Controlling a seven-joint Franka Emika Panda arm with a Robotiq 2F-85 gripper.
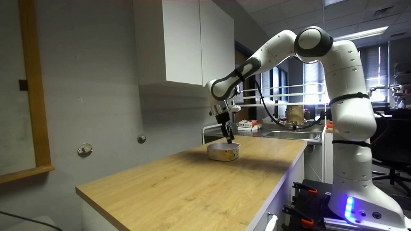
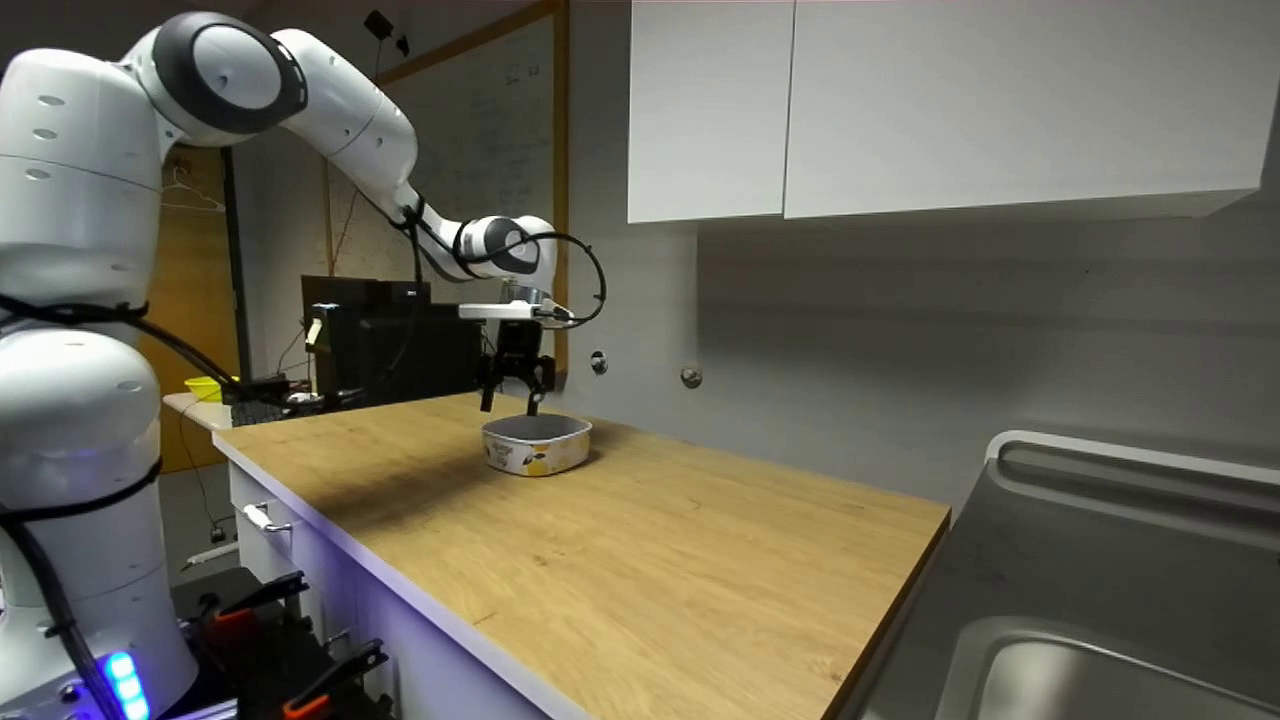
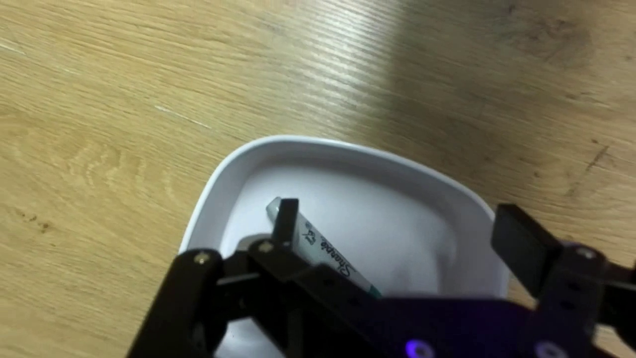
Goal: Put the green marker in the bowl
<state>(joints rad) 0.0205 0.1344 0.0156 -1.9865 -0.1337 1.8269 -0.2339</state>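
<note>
Fingers [image 3: 524, 248], 2: black, spread wide apart, gripping nothing. In the wrist view 1 stands above the inside of the bowl [image 3: 382, 219], across part of the green marker [image 3: 318, 248]; the other overlaps the rim at the opposite side. Whether either touches marker or rim: cannot tell.

Green marker, 1: lying inside the bowl, aslant in the wrist view. Pale grey barrel lettered "Sharpie"; a bit of green shows at the lower end, where the black linkage of the fingers hides the rest.

Bowl, 1: upright, rounded corners, whitish within; pale outside with yellow printed patches, in both exterior views.

Tabletop [image 2: 650, 560], 1: wood-grain, carrying the bowl.

Robot arm [image 1: 345, 64], 1: white, jointed, reaching over the tabletop, fingers pointing down; black cables [image 1: 264, 102] strapped to it. Blue light strip [image 1: 349, 207], 1, lit at the base.

Clamps [image 1: 301, 186], 2: black and orange, beside the arm's base.

Wall fittings [image 1: 85, 149], 2: round, metal, set in the grey wall [image 1: 96, 96].

Wall cabinet [image 2: 950, 110], 1: white, 2 doors showing.

Sink [image 1: 290, 135], 1: metal, past an end of the tabletop.

Red-and-white box [image 1: 247, 123], 1: in an exterior view, near the sink.

Whiteboard [image 2: 475, 170], 1: wood-framed, on the wall.

Yellow container [image 2: 205, 388], 1: in an exterior view, on a pale surface [image 2: 202, 411] past the tabletop.

Office chair [image 1: 391, 144], 1: black, in an exterior view, behind the arm.
</note>
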